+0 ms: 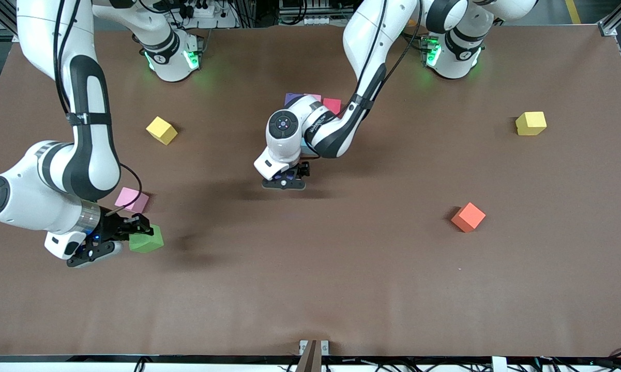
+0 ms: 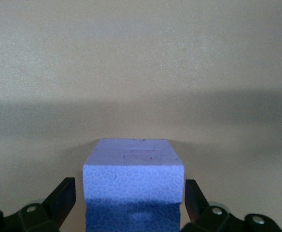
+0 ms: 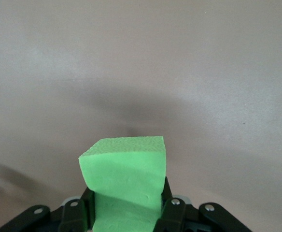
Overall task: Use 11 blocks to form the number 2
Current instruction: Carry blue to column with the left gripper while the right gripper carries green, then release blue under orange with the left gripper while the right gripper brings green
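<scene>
The left pincer (image 2: 130, 203) stands spread, a dark finger (image 2: 63, 198) on each side of a small purple-blue matte foam cube (image 2: 133, 181), with a sliver of gap showing at each face, so the cube sits free on the brown surface (image 1: 372, 289) rather than being pinched. In the front view this pincer (image 1: 285, 180) is low at the middle of the surface, at the camera-side end of the partly built number 2 (image 1: 318, 103), whose purple, pink, red and light blue cubes peek out from under the left arm; the rest of the digit is hidden by that arm. The right pincer (image 3: 126, 212) is pressed together on a bright green foam cube (image 3: 124, 186), pinching it across two facing sides, and hangs over the right arm's end of the surface (image 1: 134, 235). A pink foam cube (image 1: 132, 200) lies just beside it, an orange foam cube (image 1: 468, 217) lies well apart toward the left arm's end, and two yellow cubes (image 1: 161, 129) (image 1: 531, 123) lie farther from the camera. These blocks look light and slightly springy, with a pebbled skin that should give good friction; a modest squeeze across flat parallel faces, centred and square, seems best, since a corner grip would likely twist the cube on release.
</scene>
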Controlling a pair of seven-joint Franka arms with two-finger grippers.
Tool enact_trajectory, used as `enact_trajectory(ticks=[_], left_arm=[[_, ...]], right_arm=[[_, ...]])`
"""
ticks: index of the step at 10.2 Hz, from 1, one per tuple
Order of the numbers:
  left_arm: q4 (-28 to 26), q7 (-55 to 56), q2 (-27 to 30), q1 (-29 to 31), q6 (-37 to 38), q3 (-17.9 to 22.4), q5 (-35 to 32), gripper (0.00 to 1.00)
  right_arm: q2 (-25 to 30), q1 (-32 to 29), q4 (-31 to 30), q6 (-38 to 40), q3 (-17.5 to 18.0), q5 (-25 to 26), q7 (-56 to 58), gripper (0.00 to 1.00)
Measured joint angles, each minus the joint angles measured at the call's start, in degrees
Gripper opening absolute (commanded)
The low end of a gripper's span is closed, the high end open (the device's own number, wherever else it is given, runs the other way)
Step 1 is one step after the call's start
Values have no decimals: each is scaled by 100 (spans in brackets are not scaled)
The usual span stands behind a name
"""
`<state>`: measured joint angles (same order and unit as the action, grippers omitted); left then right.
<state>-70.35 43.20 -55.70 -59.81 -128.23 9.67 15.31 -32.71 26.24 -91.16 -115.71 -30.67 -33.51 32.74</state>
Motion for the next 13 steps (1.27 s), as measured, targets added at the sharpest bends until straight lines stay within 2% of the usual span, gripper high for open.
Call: enact_trajectory(ticks=[2,4,6,8,10,13], left_arm=[[33,-7,15,-91,2,87,1,100],[68,-26,275,-264,289,483,4,100],[-109,-181,776,-277,643,896,4,100],[-486,-279,1358,-252,702,1291,4,100],[-994,-299,1896,-212,778,1712,4,100],[-1899,-1213,2486,323,785,2073,5,100]], right_arm=[[33,77,0,90,1,0,-180,17],[105,208,0,121,3,0,-376,17],[144,333,0,179,2,0,-427,17],[209,564,-2,304,10,2,-427,16],[266,1053,2,333,15,2,-443,16],[269,1714,6,320,19,8,-507,16]])
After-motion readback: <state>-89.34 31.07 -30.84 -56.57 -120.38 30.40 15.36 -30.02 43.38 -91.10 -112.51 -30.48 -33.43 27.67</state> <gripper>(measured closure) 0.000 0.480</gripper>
